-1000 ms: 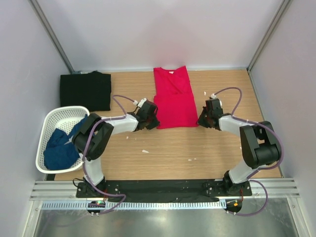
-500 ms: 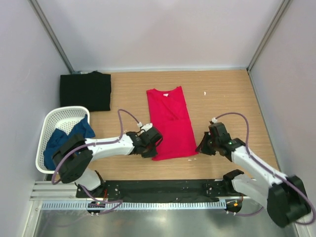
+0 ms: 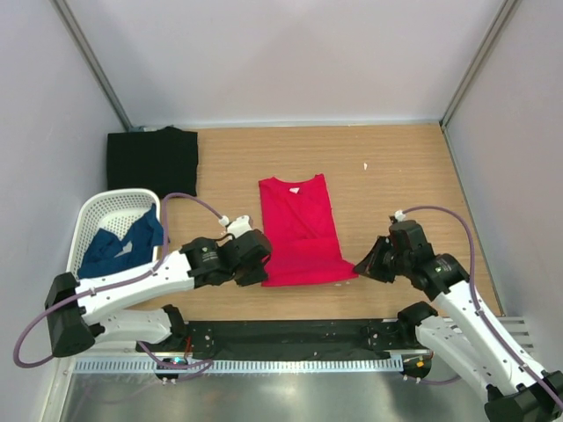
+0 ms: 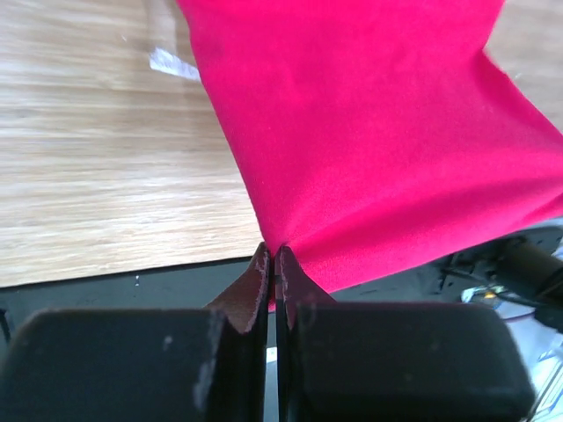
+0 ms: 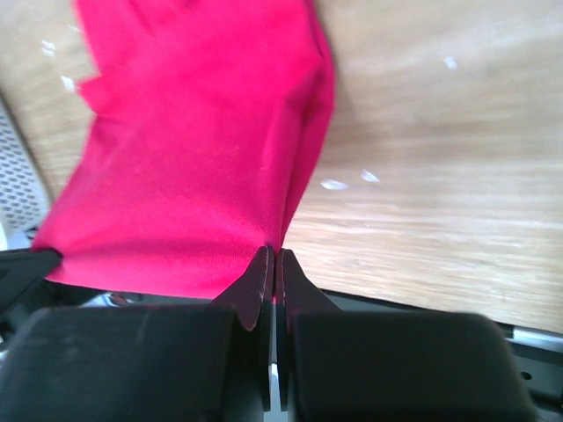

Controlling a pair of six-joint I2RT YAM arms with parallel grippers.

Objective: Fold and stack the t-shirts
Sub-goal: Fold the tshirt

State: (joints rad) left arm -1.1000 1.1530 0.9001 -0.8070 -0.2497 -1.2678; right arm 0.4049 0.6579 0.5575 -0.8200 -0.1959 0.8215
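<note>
So the left gripper [image 4: 274, 255] and right gripper [image 5: 272, 255] were each pinched tight on a near hem corner of the bright red cloth t-shirt [image 3: 301, 230], spread on the wooden table [image 3: 396, 167]. Further left, a dark blue t-shirt [image 3: 114, 246] sat crumpled in the white plastic mesh basket [image 3: 114, 195]; a black t-shirt [image 3: 151, 161] lay folded beyond.

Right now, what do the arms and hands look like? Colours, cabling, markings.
The left arm and right arm match: white shells, black joints, a loose lilac cable along each. The left hand and right hand are blocky black, with tapered dark-brown fingertips. No markings visible.
</note>
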